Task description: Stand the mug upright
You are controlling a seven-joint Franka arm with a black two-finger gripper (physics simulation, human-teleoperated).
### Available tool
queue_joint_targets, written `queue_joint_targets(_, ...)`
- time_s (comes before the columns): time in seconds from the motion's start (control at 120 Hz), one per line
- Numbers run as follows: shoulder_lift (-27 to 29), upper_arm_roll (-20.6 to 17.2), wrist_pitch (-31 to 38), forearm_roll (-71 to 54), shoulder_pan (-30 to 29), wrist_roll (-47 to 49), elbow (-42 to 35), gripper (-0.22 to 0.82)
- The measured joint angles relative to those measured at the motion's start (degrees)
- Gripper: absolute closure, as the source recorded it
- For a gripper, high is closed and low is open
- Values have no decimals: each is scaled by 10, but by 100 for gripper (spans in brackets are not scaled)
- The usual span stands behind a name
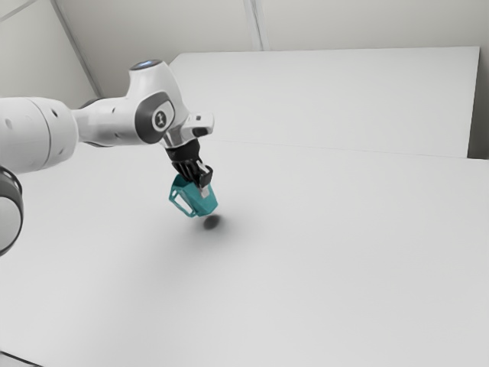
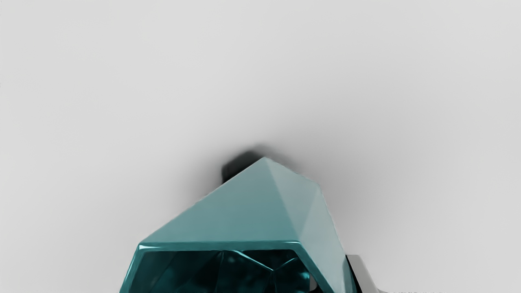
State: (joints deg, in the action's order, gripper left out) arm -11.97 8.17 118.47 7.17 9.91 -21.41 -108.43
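The pincer (image 1: pixel 204 188) holds the teal mug (image 1: pixel 201 204) by its side wall: in the wrist view one finger (image 2: pixel 360 273) stands against the outer side of the mug, and a small grey piece is seen inside the mug, close by the same wall. The mug is tilted, not upright. Its rim (image 2: pixel 220 246) opens up toward the pincer, and its bottom points down, to the exterior view's right. The handle (image 1: pixel 173 200) is on the exterior view's left side of the mug. The mug seems to hang a little above the white table (image 1: pixel 321 267), with a dark shadow (image 1: pixel 212 222) just beside its lower end. From the pincer, the white arm (image 1: pixel 114 122) goes back to the exterior view's left, where a thick part of it is at the edge. On the far side, a large white panel (image 1: pixel 336 95) stands beyond the table, and a grey wall (image 1: pixel 153 27) is behind it.
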Motion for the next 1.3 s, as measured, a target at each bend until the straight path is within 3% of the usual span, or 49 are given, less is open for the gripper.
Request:
queue_joint_targets(0.875, -46, 0, 5, -12, -4, 86, 4, 78)
queue_joint_targets(1.3, -37, 1, 14, -5, -7, 92, 4, 56)
